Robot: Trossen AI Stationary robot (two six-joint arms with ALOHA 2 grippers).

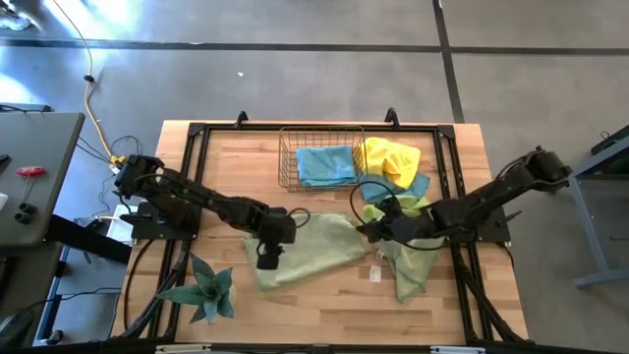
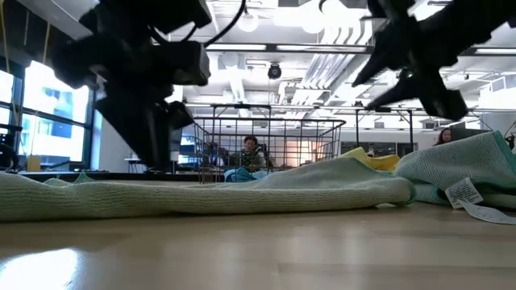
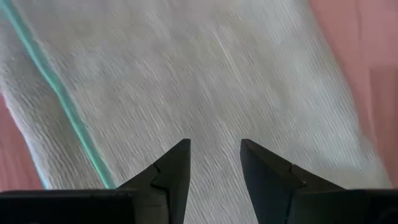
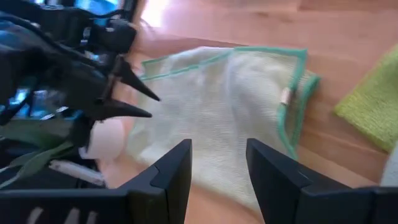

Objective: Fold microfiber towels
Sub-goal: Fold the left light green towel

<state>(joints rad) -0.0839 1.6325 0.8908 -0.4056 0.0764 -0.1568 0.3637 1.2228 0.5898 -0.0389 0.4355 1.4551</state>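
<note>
Bright daylight fell evenly from above. Glare washed the floor [image 1: 147, 59] at far left. In the low view both arms showed as dark silhouettes against ceiling lamps [image 2: 250, 24]; the table [image 2: 242, 250] blurred near.

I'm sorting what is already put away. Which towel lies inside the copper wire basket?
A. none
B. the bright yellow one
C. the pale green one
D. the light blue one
D: in the high view the light blue microfiber towel lies within the copper wire basket, while the bright yellow microfiber towel lies just outside its right edge.
</note>
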